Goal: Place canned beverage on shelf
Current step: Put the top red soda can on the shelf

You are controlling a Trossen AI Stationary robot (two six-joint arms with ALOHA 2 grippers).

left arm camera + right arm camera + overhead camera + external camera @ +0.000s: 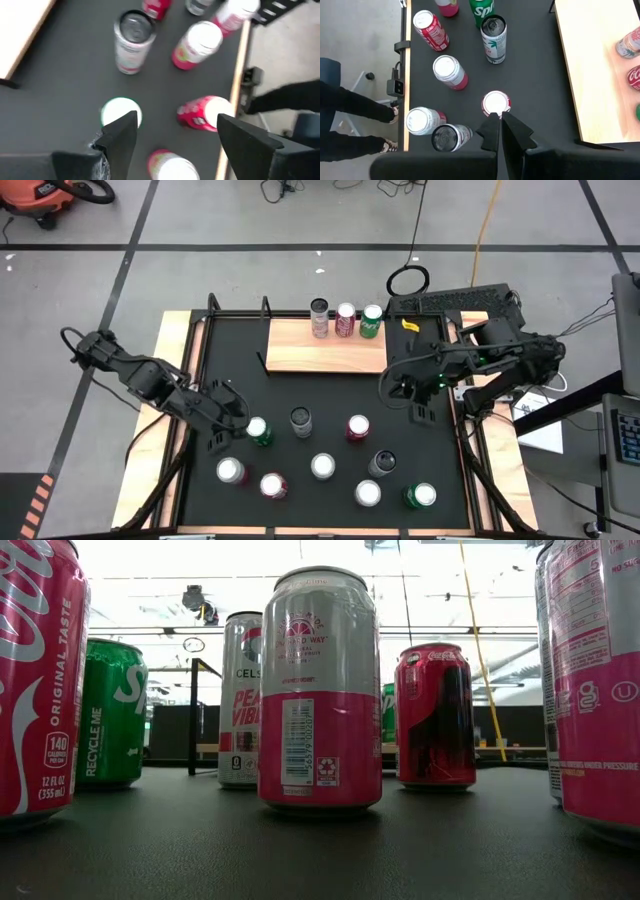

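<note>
The shelf [325, 348], a light wooden board, lies at the far middle of the black mat. Three cans [345, 320] stand in a row on its far edge. Several more cans stand upright on the mat, among them a green one [258, 430], a grey one [301, 420] and a red one [357, 427]. My left gripper [230, 430] hangs open above the mat's left part, just left of the green can [121, 111], with nothing between its fingers [122, 132]. My right gripper [498, 122] is shut and empty, raised over the mat's right part, right of the red can [496, 103].
Narrow wooden strips [172, 440] edge the mat. Black posts [212, 305] rise at its far left corner. More cans [322, 466] crowd the near half of the mat and fill the low view [320, 690]. A person's legs [350, 105] show beyond the table's near edge.
</note>
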